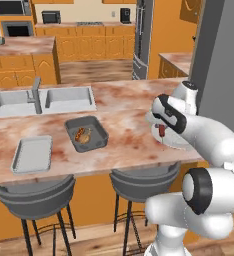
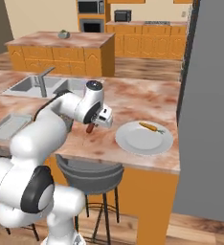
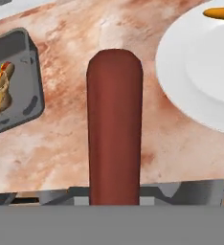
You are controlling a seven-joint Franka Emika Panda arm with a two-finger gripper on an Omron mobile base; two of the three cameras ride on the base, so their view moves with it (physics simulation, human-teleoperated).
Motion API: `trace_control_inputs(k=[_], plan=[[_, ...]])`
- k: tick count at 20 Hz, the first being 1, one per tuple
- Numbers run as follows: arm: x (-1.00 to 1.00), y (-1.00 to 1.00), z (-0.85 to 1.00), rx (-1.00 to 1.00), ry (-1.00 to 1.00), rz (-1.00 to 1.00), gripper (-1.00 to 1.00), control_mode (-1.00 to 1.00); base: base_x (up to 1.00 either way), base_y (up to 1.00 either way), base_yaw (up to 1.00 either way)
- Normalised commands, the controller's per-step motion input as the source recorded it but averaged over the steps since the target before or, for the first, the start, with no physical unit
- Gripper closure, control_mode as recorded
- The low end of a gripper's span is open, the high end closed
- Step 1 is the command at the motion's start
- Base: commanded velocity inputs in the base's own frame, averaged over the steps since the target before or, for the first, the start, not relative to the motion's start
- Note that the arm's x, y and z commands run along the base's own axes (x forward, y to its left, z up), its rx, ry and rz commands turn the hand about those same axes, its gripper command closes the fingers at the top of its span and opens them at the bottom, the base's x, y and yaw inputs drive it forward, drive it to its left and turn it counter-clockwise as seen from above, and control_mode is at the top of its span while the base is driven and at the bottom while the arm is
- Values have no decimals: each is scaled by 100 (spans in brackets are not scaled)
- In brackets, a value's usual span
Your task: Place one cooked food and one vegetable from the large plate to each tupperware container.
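My gripper (image 1: 161, 127) is shut on a reddish-brown sausage (image 3: 115, 124), which hangs from it above the counter just left of the large plate (image 2: 144, 139). An orange carrot (image 2: 151, 127) lies on the plate's far side. The deep dark-grey tupperware tub (image 1: 86, 133) sits to the left of the gripper, holding a hot dog (image 3: 2, 76) and a brownish food piece (image 3: 0, 98). Further left, the shallow light-grey tray (image 1: 33, 154) lies flat near the counter's front edge. In the left base view my arm hides most of the plate.
A steel double sink (image 1: 64, 97) with a faucet (image 1: 37, 94) lies at the counter's back left. Two grey stools (image 1: 139, 182) stand under the front edge. A tall grey wall (image 2: 209, 110) rises close on the right.
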Motion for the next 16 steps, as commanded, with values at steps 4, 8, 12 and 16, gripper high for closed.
trace_control_inputs(k=[4, 8, 12, 16], plan=[[0, 0, 0, 0, 0, 0, 100, 100, -44, 100, 4], [0, 0, 0, 0, 0, 0, 100, 100, -24, 100, 0], [0, 0, 0, 0, 0, 0, 100, 100, -1, 100, 0], [0, 0, 0, 0, 0, 0, 100, 100, 3, 100, 2]])
